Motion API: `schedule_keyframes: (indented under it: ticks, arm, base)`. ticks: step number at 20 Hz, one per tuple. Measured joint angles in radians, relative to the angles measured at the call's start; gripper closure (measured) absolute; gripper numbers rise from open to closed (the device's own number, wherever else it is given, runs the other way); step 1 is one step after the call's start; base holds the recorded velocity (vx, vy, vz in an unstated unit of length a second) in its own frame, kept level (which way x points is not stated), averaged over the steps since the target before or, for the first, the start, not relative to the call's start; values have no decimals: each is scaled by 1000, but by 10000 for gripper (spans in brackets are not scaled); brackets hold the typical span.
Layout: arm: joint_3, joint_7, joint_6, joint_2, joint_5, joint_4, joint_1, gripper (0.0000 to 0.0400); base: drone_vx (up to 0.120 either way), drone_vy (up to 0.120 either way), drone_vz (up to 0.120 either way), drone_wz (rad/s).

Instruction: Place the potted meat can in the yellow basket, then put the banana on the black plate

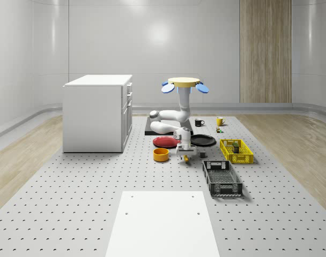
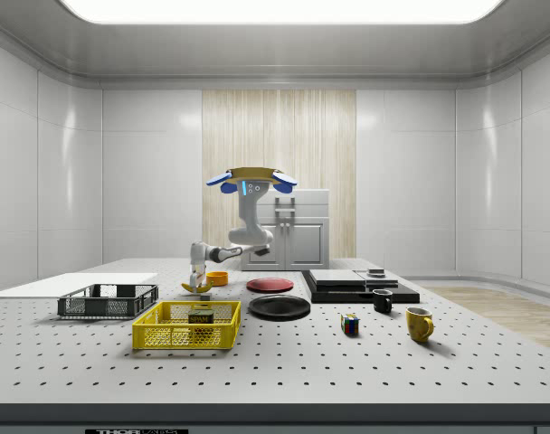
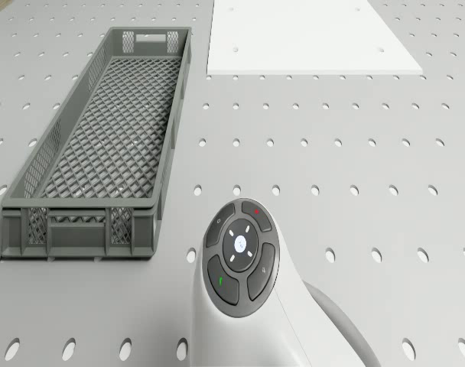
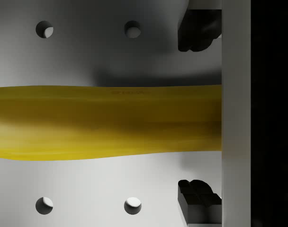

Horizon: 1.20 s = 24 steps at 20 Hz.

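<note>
In the whole-scene view my drone [image 1: 184, 82] hovers above the table [image 1: 72, 203], behind the red plate, arm bent down so my gripper [image 1: 186, 155] sits right of the orange bowl [image 1: 161, 155], left of the yellow basket [image 1: 236, 151]. In the side view the potted meat can [image 2: 201, 316] lies inside that basket, the black plate [image 2: 279, 306] to its right. In the wrist view my fingers [image 4: 197, 29] stand apart, straddling the banana [image 4: 106, 122].

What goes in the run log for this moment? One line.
drone: hovering above table | gripper: open, straddling banana | potted meat can: in yellow basket | black plate: bare
</note>
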Motion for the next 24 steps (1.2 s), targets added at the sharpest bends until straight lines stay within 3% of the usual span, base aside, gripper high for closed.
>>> schedule_keyframes:
  ticks: [3,6,11,19,24]
  arm:
    - [0,0,0,0,0,0,0,158]
    - [0,0,0,0,0,0,0,201]
    - [4,24,-4,0,0,-2,0,203]
    - [73,43,-29,-5,64,-25,8,203]
    - [92,45,-33,-9,83,-30,8,203]
  base:
    - [0,0,0,0]
    - [0,0,0,0]
    - [0,0,0,0]
    - [0,0,120,0]
    - [-104,112,120,0]
